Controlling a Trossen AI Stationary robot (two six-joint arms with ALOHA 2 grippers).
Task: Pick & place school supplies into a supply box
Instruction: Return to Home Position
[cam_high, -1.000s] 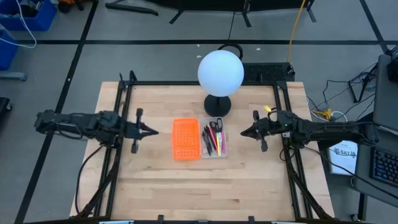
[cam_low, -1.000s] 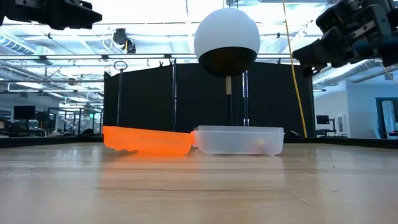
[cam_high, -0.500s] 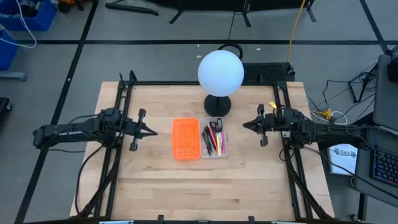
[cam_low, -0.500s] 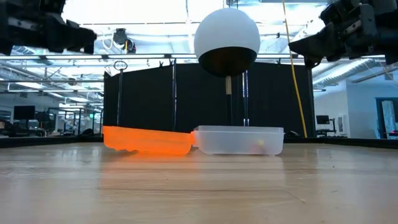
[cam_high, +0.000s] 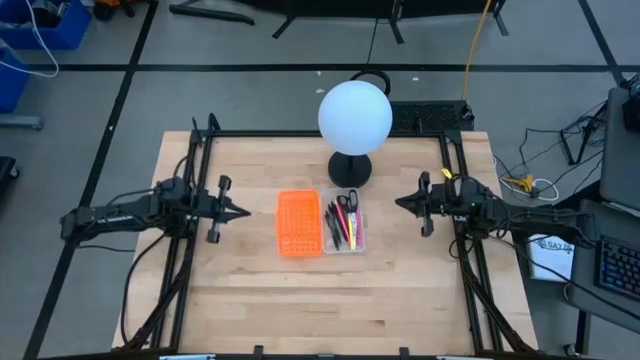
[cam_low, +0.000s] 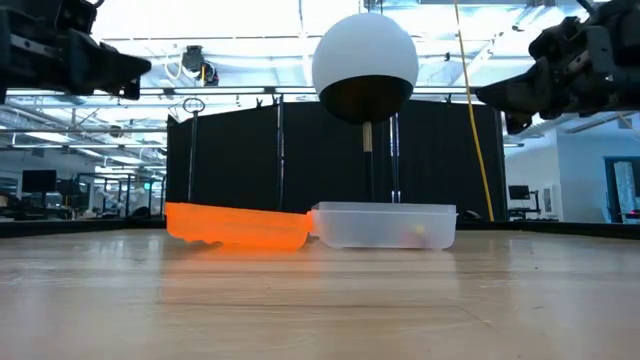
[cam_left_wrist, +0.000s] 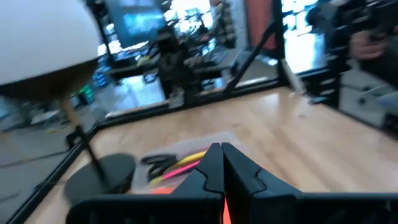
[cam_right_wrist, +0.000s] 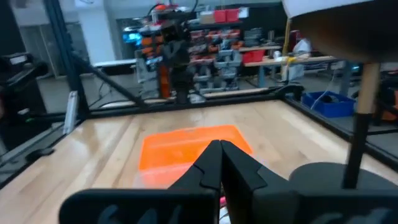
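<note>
The clear supply box (cam_high: 345, 222) sits at the table's middle, holding several pens and pencils in pink, yellow, black and red-orange (cam_high: 339, 226) and small black-handled scissors (cam_high: 348, 204). In the low view the box (cam_low: 384, 225) rests flat on the wood. My left gripper (cam_high: 246, 211) hovers left of the orange rectangle, fingers shut and empty (cam_left_wrist: 219, 163). My right gripper (cam_high: 399, 204) hovers right of the box, also shut and empty (cam_right_wrist: 217, 163). Both are high above the table (cam_low: 120, 68) (cam_low: 490, 97).
An orange perforated plastic rectangle (cam_high: 298, 222) lies against the box's left side. A lamp with a white globe (cam_high: 354, 117) on a black round base (cam_high: 350, 170) stands just beyond the box. Black frame rails (cam_high: 200, 150) run along the table's left, right and far edges.
Both arms have drawn back from the table's middle: my right gripper moved toward the right edge and my left gripper slightly toward the left edge and down. The fingers stay shut. The box and its supplies have not moved.
</note>
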